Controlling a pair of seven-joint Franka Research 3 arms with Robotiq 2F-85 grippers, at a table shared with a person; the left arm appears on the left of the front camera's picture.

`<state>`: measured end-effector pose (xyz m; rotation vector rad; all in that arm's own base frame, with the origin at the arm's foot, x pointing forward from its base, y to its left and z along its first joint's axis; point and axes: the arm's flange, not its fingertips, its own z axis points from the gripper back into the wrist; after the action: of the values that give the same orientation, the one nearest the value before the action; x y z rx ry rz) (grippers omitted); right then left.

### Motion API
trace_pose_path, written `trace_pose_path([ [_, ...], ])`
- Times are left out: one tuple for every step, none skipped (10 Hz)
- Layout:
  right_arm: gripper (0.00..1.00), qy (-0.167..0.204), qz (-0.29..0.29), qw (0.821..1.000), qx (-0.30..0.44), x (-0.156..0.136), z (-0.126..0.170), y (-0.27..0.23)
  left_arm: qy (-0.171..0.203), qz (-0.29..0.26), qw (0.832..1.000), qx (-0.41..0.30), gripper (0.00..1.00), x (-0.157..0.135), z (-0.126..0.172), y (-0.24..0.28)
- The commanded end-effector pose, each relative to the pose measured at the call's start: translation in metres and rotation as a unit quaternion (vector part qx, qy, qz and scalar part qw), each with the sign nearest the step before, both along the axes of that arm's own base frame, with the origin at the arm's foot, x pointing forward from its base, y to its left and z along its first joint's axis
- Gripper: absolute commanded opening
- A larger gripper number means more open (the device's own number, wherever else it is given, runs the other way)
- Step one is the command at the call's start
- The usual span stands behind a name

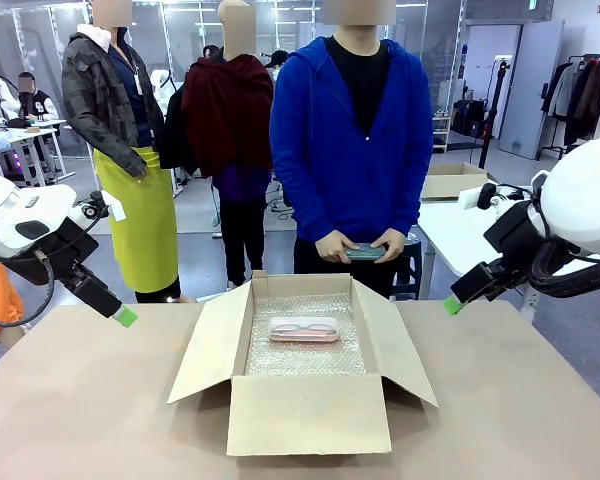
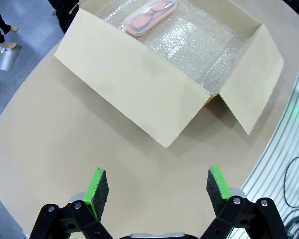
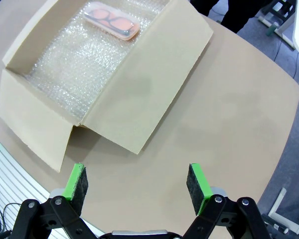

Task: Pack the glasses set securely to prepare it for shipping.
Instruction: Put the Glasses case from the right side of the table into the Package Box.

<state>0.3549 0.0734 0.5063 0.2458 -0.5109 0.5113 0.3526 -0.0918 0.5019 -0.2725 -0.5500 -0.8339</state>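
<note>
- We see the pink case (image 1: 303,330) lying on the bubble wrap (image 1: 305,362) in the open box (image 1: 308,415), at frame centre.
- The mint green case (image 1: 365,251) is in the person's hands (image 1: 336,246), above centre.
- Our left gripper (image 2: 156,175) and right gripper (image 3: 136,172) hover empty, jaws wide apart.
- We judge packing half done. Next, the green case joins the pink one, then the flaps (image 1: 212,345) get closed.

Bright, even indoor light falls from above, so the table (image 1: 500,400) reads as flat beige. The open cardboard box (image 1: 310,410) throws only soft, faint shade under its flaps. The bubble wrap (image 2: 199,45) sparkles with small white glints, and the pale pink case (image 2: 149,17) is crisp enough to show the glasses inside. The white right arm (image 1: 590,195) borders on overexposed. Both wrist views bend the table's edges into curves.
</note>
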Motion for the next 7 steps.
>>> trace_pose_path([
  [1.00, -0.008, 0.004, 1.000, -0.001, 0.0021, -0.0008, -0.0007, 0.000, -0.004, 1.000, -0.006, 1.00, -0.0006, 0.0004, 0.0020],
  [1.00, -0.008, 0.004, 1.000, -0.001, 0.0021, -0.0008, -0.0007, 0.000, -0.004, 1.000, -0.006, 1.00, -0.0006, 0.0004, 0.0020],
  [1.00, -0.008, 0.004, 1.000, -0.001, 0.0021, -0.0008, -0.0007, 0.000, -0.004, 1.000, -0.006, 1.00, -0.0006, 0.0004, 0.0020],
  [1.00, -0.008, 0.004, 1.000, -0.001, 0.0021, -0.0008, -0.0007, 0.000, -0.004, 1.000, -0.006, 1.00, -0.0006, 0.0004, 0.0020],
  [1.00, -0.008, 0.004, 1.000, -0.001, 0.0021, -0.0008, -0.0007, 0.000, -0.004, 1.000, -0.006, 1.00, -0.0006, 0.0004, 0.0020],
  [1.00, -0.008, 0.004, 1.000, -0.001, 0.0021, -0.0008, -0.0007, 0.000, -0.004, 1.000, -0.006, 1.00, -0.0006, 0.0004, 0.0020],
  [1.00, -0.008, 0.004, 1.000, -0.001, 0.0021, -0.0008, -0.0007, 0.000, -0.004, 1.000, -0.006, 1.00, -0.0006, 0.0004, 0.0020],
])
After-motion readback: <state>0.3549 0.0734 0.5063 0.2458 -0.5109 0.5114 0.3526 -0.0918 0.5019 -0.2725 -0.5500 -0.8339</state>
